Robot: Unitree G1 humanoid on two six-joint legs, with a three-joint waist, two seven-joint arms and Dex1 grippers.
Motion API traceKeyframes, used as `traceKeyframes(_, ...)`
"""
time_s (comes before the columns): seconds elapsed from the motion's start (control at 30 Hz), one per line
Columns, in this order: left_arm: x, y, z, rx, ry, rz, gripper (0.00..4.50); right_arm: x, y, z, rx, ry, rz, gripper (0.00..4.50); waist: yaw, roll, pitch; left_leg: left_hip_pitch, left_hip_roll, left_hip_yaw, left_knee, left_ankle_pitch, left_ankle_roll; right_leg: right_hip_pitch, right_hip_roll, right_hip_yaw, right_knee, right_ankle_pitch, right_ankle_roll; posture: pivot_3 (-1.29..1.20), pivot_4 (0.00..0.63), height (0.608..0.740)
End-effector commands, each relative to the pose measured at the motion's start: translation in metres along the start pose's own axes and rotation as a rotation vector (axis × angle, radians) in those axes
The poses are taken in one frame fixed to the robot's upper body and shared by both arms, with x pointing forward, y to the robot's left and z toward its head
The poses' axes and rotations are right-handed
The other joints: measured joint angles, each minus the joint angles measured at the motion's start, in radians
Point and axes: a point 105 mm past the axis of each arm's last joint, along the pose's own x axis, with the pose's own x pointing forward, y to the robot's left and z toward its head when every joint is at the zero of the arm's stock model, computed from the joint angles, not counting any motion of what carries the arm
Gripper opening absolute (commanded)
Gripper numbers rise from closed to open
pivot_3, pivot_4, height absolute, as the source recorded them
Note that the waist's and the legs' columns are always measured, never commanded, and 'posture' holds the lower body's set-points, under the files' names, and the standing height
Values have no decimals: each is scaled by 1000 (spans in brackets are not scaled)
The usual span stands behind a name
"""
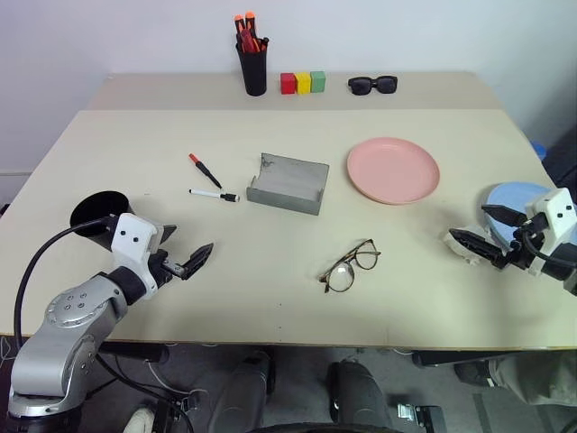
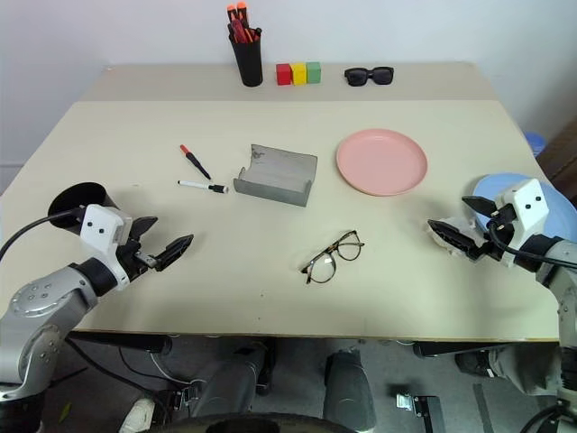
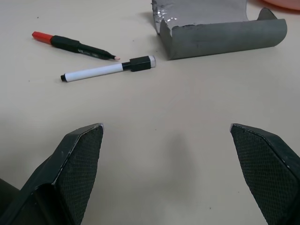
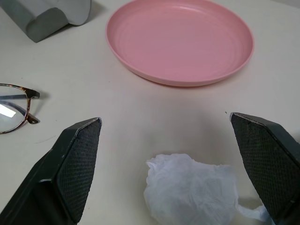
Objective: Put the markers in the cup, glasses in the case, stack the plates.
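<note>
Plainly, both tools are released and hold nothing: the left tool [image 1: 187, 261] hovers over bare table [image 1: 270, 298] just beside the cup [image 1: 96, 211], its fingers [image 3: 77, 159] spread toward the markers. The right tool [image 2: 462, 233] hangs wide apart over a crumpled white wad [image 4: 187, 190], with the blue plate [image 2: 505, 191] under its wrist.

The red-capped marker [image 1: 205, 170] and the white marker [image 1: 215, 194] lie near each other, left of the open case [image 1: 288, 183]. Both look light, stiff and smooth, likely to roll; a pinch across the mid-barrel should do best.

The glasses [image 1: 350, 265] rest folded in front of the case. Their thin wire frame looks fragile, so the bridge or a rim edge seems safer than a lens.

The pink plate [image 1: 393, 170], right of the case, is probably light, rigid plastic, best taken at its rim.

No brand or writing can be read on anything.
</note>
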Motion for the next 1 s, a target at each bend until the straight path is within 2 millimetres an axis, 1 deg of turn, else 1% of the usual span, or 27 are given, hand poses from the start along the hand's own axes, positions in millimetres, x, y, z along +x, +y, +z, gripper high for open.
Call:
traceKeyframes(0.03, -2, 2, 5, 20, -20, 5, 4453, -2, -1, 3, -19, -33, -5, 4500, 0, 0, 0, 0, 0, 0, 0, 0, 0, 0, 0, 0, 0, 0, 0, 0, 150, 740)
traceKeyframes(0.17, -2, 4, 5, 19, -28, 12, 4453, 2, 0, 1, -21, -47, 2, 4500, -1, 0, 0, 0, 0, 0, 0, 0, 0, 0, 0, 0, 0, 0, 0, 0, 150, 740)
traceKeyframes(0.3, 0, 6, 8, 5, -52, 27, 4453, 9, 5, 7, -35, -72, 19, 4500, -1, 0, 0, 0, 0, 0, 0, 0, 0, 0, 0, 0, 0, 0, 0, 0, 150, 740)
traceKeyframes(0.37, 3, 7, 10, 1, -62, 41, 4453, 17, 12, 13, -41, -94, 36, 4500, -1, 0, 0, 0, 0, 0, 0, 0, 0, 0, 0, 0, 0, 0, 0, 0, 150, 740)
traceKeyframes(0.5, 11, 4, 16, 9, -83, 50, 4453, 37, 33, 25, -53, -141, 105, 4500, -1, -1, 0, 0, 0, 0, 0, 0, 0, 0, 0, 0, 0, 0, 0, 0, 150, 740)
traceKeyframes(0.6, 17, 4, 17, 6, -84, 67, 4453, 49, 44, 34, -58, -173, 134, 4500, -1, -1, 1, 0, 0, 0, 0, 0, 0, 0, 0, 0, 0, 0, 0, 0, 150, 740)
traceKeyframes(0.7, 27, 5, 17, -11, -89, 95, 4453, 62, 57, 39, -54, -202, 162, 4500, 1, -1, 1, 0, 0, 0, 0, 0, 0, 0, 1, 0, 0, 0, 0, 0, 150, 740)
traceKeyframes(0.77, 43, 7, 20, 11, -65, 160, 4453, 69, 66, 47, -65, -226, 198, 4500, 4, -2, 1, 0, 0, -1, 0, 0, 0, 0, 1, 0, 1, 1, 1, 0, 150, 740)
traceKeyframes(0.83, 60, 10, 26, -37, -62, 213, 4453, 75, 70, 54, -67, -249, 215, 4500, 5, -4, 2, 0, -1, -1, 0, 0, 0, 1, 1, -1, 1, 2, 4, 0, 150, 740)
traceKeyframes(0.9, 78, 18, 34, -106, -60, 286, 4453, 81, 77, 59, -61, -269, 227, 4500, 4, -7, 3, 0, -1, -1, 1, 1, 0, 1, 1, 0, 1, 4, 6, 0, 150, 740)
traceKeyframes(0.97, 91, 21, 47, -160, -74, 331, 4453, 85, 86, 62, -57, -281, 255, 4500, 2, -11, 5, 1, -2, -2, 2, 1, 0, 2, 2, -1, 1, 6, 12, 0, 150, 740)
traceKeyframes(1.0, 94, 22, 51, -174, -79, 341, 4453, 87, 90, 63, -56, -283, 265, 4500, 1, -12, 5, 1, -2, -2, 2, 1, 0, 2, 2, -1, 0, 7, 13, 0, 150, 740)
